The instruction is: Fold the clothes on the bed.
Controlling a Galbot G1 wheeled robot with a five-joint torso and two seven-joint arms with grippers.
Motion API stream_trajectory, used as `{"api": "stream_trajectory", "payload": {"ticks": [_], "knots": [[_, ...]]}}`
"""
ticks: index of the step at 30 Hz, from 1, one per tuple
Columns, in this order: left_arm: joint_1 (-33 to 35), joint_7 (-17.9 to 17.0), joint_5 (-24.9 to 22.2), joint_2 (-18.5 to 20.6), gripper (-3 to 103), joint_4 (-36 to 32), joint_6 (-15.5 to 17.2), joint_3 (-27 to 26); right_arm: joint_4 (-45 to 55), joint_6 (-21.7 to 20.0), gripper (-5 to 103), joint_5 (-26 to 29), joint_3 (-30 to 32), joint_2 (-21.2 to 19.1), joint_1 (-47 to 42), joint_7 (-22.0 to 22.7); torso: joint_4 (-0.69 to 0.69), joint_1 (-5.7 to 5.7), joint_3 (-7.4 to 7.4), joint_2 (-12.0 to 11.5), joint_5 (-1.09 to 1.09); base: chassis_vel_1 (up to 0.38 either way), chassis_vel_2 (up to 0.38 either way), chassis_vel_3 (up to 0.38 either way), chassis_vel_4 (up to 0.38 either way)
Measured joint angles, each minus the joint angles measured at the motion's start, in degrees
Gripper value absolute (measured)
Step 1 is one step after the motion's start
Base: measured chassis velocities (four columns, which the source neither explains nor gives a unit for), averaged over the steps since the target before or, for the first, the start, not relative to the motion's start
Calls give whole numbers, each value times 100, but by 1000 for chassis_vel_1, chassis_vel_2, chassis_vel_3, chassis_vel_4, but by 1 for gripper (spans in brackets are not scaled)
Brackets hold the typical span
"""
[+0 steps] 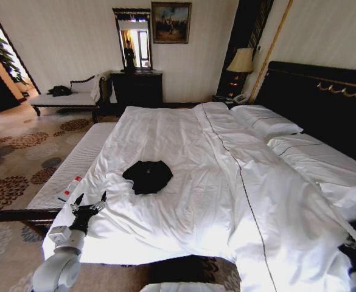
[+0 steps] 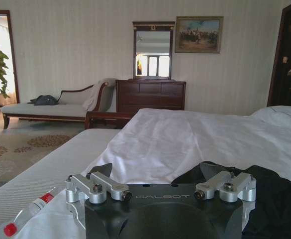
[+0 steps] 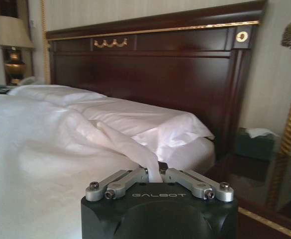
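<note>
The clothes (image 1: 147, 176) are one black T-shirt, crumpled in a heap on the white sheet of the bed (image 1: 184, 140), left of its middle. My left gripper (image 1: 90, 201) hovers open over the bed's near left corner, a short way short of the shirt. In the left wrist view the left gripper (image 2: 157, 174) is spread wide, with the clothes (image 2: 279, 199) lying just beyond it to one side. My right gripper (image 3: 156, 172) is at the bed's near right edge, its jaws drawn together on a ridge of the white duvet (image 3: 60, 144).
A white striped bench (image 1: 74, 161) runs along the bed's left side with a small red and white item (image 1: 70, 188) on it. Dark headboard (image 1: 324, 103) on the right. Chaise (image 1: 68, 97), dresser (image 1: 136, 88) and lamp (image 1: 241, 61) stand by the far wall. Patterned carpet (image 1: 19, 164) lies to the left.
</note>
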Motion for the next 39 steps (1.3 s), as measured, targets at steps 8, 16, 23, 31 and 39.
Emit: {"api": "stream_trajectory", "payload": {"ticks": [8, 16, 23, 31, 39], "knots": [[30, -5, 0, -41, 99, 42, 1, 0, -540, 54, 1, -65, 317, -477, 197, 30, -1, 0, 0, 0, -2, 0, 0, 0, 0], [1, -5, 2, -136, 99, 67, 1, 45, -1263, 378, 1, -234, 323, -661, 254, 23, 0, 0, 0, 0, 0, 0, 0, 0, 0], [36, -3, 0, -174, 99, 52, 22, 63, -2027, 734, 1, -319, 355, -1015, 323, -40, 0, 1, 0, 0, -2, 0, 0, 0, 0], [83, 0, 0, -170, 99, 25, 25, 52, -2242, 743, 1, -300, 332, -939, 328, -35, -1, 1, 0, 0, -1, 0, 0, 0, 0], [151, 11, 9, -173, 99, -4, 19, 42, -2204, 771, 19, -295, 321, -885, 353, 69, -23, -4, -2, 3, -6, -11, -18, -34, -26]]}}
